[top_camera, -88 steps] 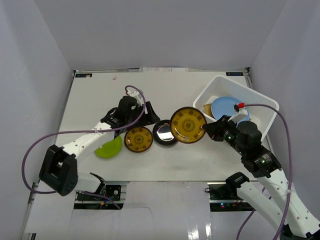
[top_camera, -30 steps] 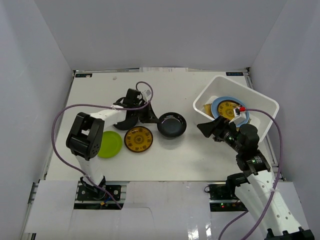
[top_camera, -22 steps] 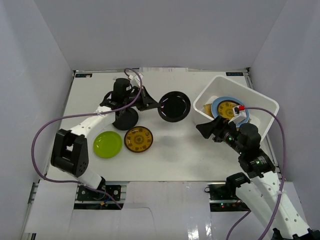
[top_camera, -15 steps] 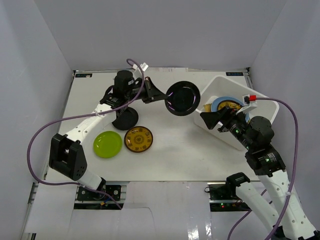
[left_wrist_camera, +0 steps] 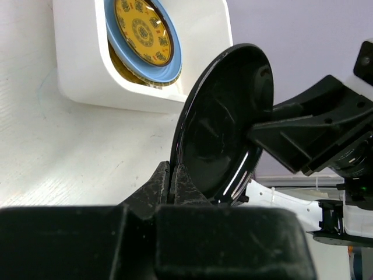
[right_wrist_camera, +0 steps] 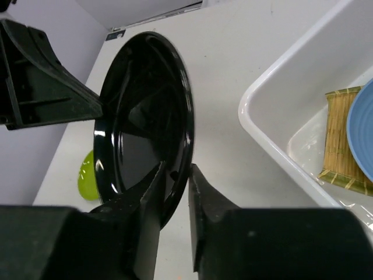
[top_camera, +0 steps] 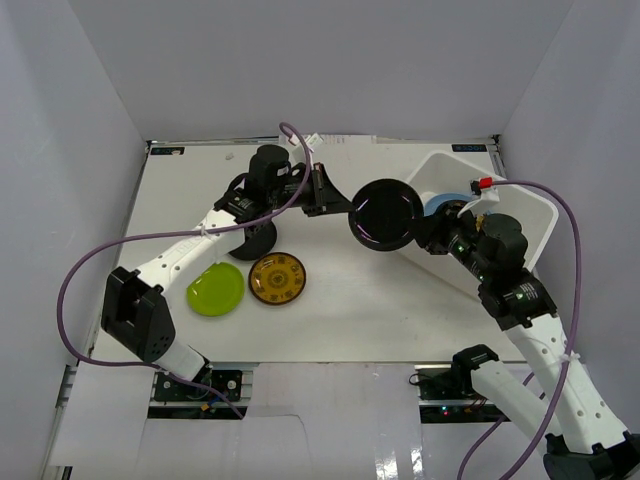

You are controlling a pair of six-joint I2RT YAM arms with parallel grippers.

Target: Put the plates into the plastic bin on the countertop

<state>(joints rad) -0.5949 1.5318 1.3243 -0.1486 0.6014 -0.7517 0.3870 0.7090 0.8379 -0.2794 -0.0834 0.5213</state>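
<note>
You are seeing two glossy black plates: the raised black plate (top_camera: pixel 385 213) and the flat black plate (top_camera: pixel 257 238). You are counting two amber patterned plates: the outer amber plate (top_camera: pixel 277 277) and the inner amber plate (left_wrist_camera: pixel 143 30). You are also seeing one lime green plate (top_camera: pixel 215 289), one light blue plate (right_wrist_camera: pixel 362 125), one plastic bin (left_wrist_camera: pixel 81 70) and one tan woven plate (right_wrist_camera: pixel 337 137). Whether a second tan one is lying beneath it is not showing.

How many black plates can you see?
2. One black plate is up in the air, pinched by the left gripper, right gripper astride its rim; the other black plate lies on the countertop under the left arm, partly hidden.
</note>
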